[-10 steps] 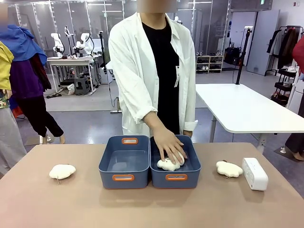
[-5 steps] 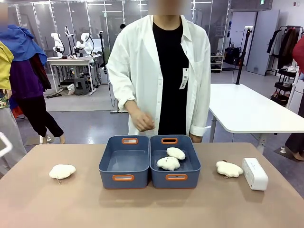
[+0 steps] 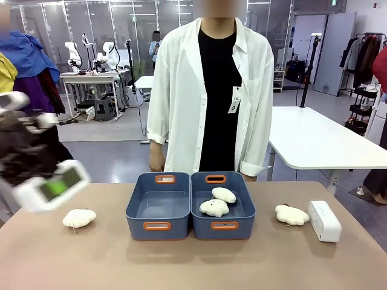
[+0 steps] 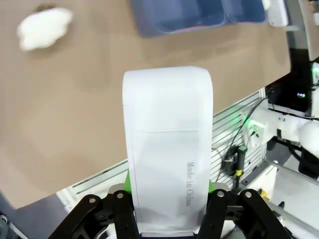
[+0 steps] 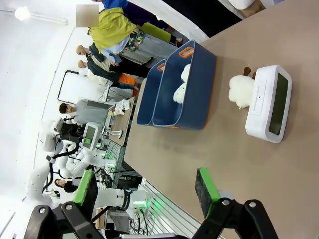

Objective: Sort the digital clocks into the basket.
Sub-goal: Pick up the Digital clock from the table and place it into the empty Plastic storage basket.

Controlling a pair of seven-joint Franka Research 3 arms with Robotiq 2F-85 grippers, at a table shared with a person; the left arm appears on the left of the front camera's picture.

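Observation:
My left gripper comes in blurred above the table's left edge, shut on a white digital clock whose face is dark. Seen from the left wrist, that clock stands up between the green pads of the left gripper. A second white digital clock lies at the table's far right, next to a cream plush toy. Two blue baskets stand side by side mid-table: the left basket is empty, the right basket holds two plush toys. My right gripper hangs open above the table, short of the second clock.
Another cream plush toy lies on the table left of the baskets, below the held clock. A person in a white shirt stands at the far edge behind the baskets, arms hanging down. The near half of the table is bare.
The person left a second plush toy in the right basket, pulled the hand back and stood upright. My left arm swung into the front view from the left, carrying the clock.

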